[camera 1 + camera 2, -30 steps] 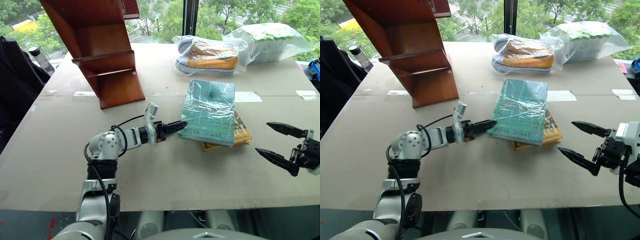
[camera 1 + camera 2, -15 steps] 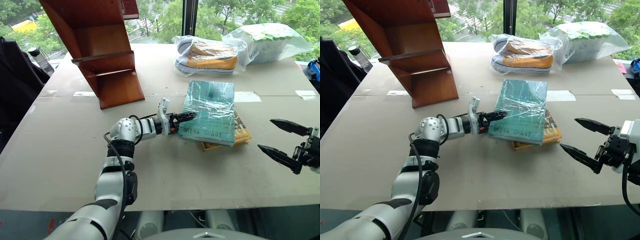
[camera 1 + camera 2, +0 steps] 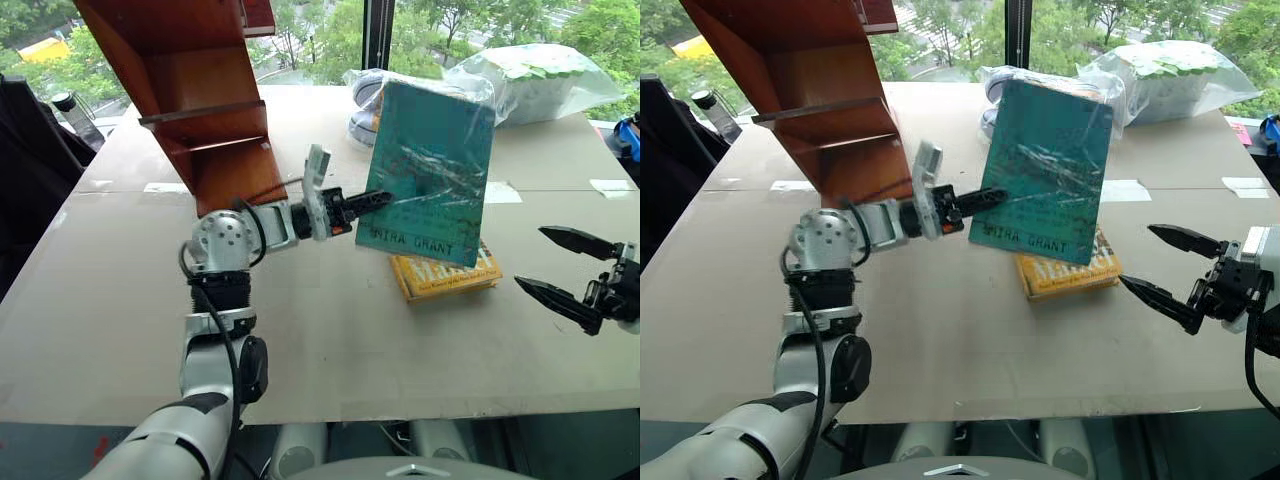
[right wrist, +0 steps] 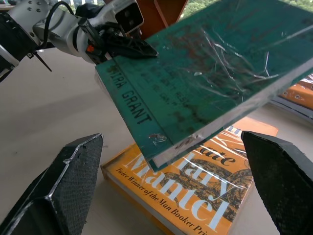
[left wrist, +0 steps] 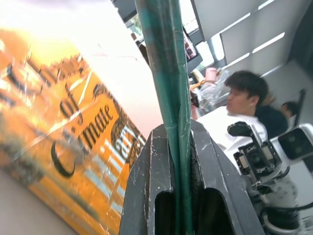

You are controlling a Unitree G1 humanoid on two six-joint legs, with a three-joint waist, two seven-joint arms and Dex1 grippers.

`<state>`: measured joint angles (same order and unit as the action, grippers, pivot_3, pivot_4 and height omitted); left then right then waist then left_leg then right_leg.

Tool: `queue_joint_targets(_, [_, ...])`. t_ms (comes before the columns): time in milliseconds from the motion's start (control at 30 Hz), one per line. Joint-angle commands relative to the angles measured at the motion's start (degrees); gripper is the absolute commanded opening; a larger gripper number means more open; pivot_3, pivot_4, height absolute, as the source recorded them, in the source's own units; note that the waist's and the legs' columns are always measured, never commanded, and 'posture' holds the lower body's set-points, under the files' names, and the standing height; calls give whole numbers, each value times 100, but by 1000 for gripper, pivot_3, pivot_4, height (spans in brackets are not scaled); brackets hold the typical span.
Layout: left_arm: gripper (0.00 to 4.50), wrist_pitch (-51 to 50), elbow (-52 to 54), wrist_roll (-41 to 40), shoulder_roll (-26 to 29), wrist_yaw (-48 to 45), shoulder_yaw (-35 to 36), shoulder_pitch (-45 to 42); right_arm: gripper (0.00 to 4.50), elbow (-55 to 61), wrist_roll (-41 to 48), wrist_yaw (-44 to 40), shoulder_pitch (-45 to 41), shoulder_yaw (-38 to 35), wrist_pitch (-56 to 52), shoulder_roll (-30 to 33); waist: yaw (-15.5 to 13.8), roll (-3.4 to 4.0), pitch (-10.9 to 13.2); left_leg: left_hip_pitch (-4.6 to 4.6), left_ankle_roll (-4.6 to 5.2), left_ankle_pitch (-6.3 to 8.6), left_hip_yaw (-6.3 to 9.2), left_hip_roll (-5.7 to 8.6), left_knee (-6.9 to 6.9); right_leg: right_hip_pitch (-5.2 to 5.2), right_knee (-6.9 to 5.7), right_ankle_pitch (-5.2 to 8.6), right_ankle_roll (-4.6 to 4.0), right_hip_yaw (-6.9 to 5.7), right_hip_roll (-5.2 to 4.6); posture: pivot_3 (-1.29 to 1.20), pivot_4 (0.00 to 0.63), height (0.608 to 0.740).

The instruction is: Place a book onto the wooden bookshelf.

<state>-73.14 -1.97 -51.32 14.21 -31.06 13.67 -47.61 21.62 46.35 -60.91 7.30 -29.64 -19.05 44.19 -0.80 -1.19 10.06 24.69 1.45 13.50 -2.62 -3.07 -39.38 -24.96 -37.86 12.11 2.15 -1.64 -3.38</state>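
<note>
The teal-green book (image 3: 434, 170) in clear wrap, lettered "MIRA GRANT", hangs tilted above the table. My left gripper (image 3: 372, 201) is shut on its left edge, and the left wrist view shows the book's edge (image 5: 169, 88) clamped between the two fingers. The reddish-brown wooden bookshelf (image 3: 200, 110) stands at the back left of the table, just left of the held book. My right gripper (image 3: 567, 272) is open at the right, well above the table, apart from both books. The right wrist view shows the lifted book (image 4: 215, 73) between its spread fingers.
A yellow-orange book (image 3: 447, 272) lies flat on the table (image 3: 110, 300) under the lifted one. Bagged sneakers (image 3: 372, 100) and a bagged white-and-green item (image 3: 545, 80) sit at the back. A person (image 5: 239, 105) shows in the left wrist view.
My left gripper closed on the teal book's edge and lifted it off the yellow-orange book, tilting it upright. The right gripper stayed about where it was.
</note>
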Motion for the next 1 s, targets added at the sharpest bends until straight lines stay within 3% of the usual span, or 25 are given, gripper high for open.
queue_joint_targets(33, [14, 1104, 1363, 883, 799, -148, -736, -452, 4500, -112, 450, 83, -493, -18, -198, -25, 8, -3, 5, -3, 0, 0, -1, 1, -1, 1, -1, 1, 0, 0, 0, 0, 150, 693])
queue_joint_targets(133, [14, 2070, 1916, 2048, 1887, -331, -1494, -724, 4500, -245, 838, 232, -1048, 128, -490, -112, 12, -1, 4, -9, 0, 0, -4, 1, -1, 2, -2, 6, 8, 7, 4, 0, 150, 693])
queue_joint_targets(267, [14, 3362, 2088, 3470, 2927, -257, -1924, -761, 4500, -477, 1307, 401, -1871, 428, -913, -282, 4, 6, 6, -10, 0, 0, -7, -1, 6, 0, -1, 6, 5, 11, 7, 0, 150, 693])
queue_joint_targets(500, [14, 5234, 2109, 5727, 4212, -304, -2458, -793, 4500, -1127, 1576, 330, -3015, 810, -1370, -471, -34, -1, 13, 13, 0, 0, -9, -1, 6, -10, 12, -3, -6, 5, 4, 0, 150, 693])
queue_joint_targets(733, [14, 6042, 1659, 6901, 4866, -596, -2426, -616, 4500, -1522, 1428, 224, -3598, 1043, -1471, -662, -13, -2, 15, 16, 0, 0, -15, -2, 10, -18, 10, -15, 19, 6, 3, 0, 150, 693])
queue_joint_targets(1000, [14, 5711, 1409, 7498, 5145, -1120, -2246, -83, 4500, -1522, 1177, 283, -3658, 1063, -1388, -690, 3, 0, 16, 17, 1, 0, -19, -6, 9, -28, -5, -8, 32, 8, 5, 0, 150, 693])
